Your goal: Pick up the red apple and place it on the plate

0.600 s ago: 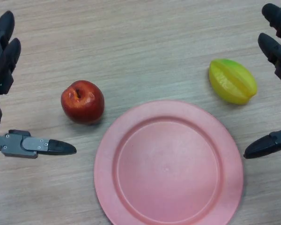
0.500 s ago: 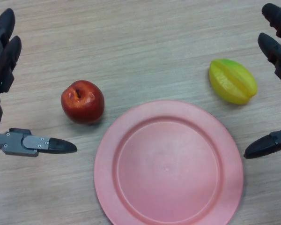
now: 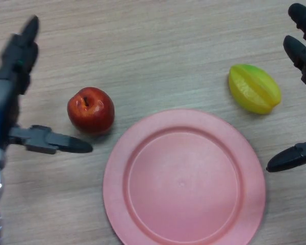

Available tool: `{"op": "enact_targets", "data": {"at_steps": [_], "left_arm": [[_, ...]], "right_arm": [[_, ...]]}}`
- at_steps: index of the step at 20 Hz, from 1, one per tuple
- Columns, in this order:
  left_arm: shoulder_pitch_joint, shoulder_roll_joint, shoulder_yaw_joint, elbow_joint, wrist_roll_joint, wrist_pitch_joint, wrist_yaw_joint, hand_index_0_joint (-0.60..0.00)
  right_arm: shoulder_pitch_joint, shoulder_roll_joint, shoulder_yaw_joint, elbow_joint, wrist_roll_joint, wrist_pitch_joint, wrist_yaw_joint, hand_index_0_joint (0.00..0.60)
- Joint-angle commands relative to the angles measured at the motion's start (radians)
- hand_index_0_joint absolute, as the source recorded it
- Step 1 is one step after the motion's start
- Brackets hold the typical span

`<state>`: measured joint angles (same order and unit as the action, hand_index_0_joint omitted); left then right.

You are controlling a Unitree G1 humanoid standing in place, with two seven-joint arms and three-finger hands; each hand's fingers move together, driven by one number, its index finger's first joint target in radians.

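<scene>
The red apple [image 3: 91, 109] rests on the wooden table, just left of the pink plate [image 3: 184, 178]. My left hand [image 3: 13, 87] is open to the left of the apple, its fingers stretched up past the apple's far left and its thumb [image 3: 58, 143] pointing right below the apple; it does not touch the apple. My right hand [image 3: 302, 46] is open at the right edge, fingers at the top right and thumb [image 3: 291, 158] beside the plate's right rim. The plate holds nothing.
A yellow-green starfruit [image 3: 254, 88] lies on the table above the plate's right side, close to my right hand's fingers.
My left hand has moved right and up, closer to the apple; its thumb now reaches under the apple's lower left. Apple, plate, starfruit and right hand have not moved.
</scene>
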<state>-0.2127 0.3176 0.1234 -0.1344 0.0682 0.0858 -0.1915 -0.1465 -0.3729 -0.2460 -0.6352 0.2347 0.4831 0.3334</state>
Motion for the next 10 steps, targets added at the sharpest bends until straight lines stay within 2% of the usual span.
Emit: {"op": "enact_targets", "data": {"at_steps": [1,2,4,5,6,7,10], "left_arm": [[-0.118,0.037,-0.007,0.113,0.086,-0.216,0.096,0.0],[-0.137,0.033,-0.019,0.153,0.107,-0.236,0.107,0.0],[-0.159,0.035,-0.041,0.21,0.167,-0.285,0.125,-0.2],[-0.171,0.035,-0.058,0.25,0.226,-0.322,0.118,-0.349],[-0.178,0.03,-0.071,0.274,0.267,-0.344,0.101,-0.45],[-0.181,0.009,-0.082,0.295,0.32,-0.352,0.05,-0.598],[-0.19,0.013,-0.083,0.289,0.344,-0.358,0.047,-0.6]], "right_arm": [[-0.024,-0.039,-0.089,-0.066,0.07,-0.138,-0.027,0.0],[-0.022,-0.04,-0.094,-0.067,0.072,-0.138,-0.026,0.0],[-0.02,-0.042,-0.099,-0.069,0.073,-0.14,-0.024,0.0],[-0.018,-0.044,-0.107,-0.071,0.08,-0.139,-0.023,0.0],[-0.016,-0.046,-0.117,-0.075,0.089,-0.138,-0.023,0.0],[-0.004,-0.048,-0.14,-0.087,0.111,-0.142,-0.027,0.0],[0.006,-0.054,-0.161,-0.098,0.133,-0.127,-0.036,0.0]]}}
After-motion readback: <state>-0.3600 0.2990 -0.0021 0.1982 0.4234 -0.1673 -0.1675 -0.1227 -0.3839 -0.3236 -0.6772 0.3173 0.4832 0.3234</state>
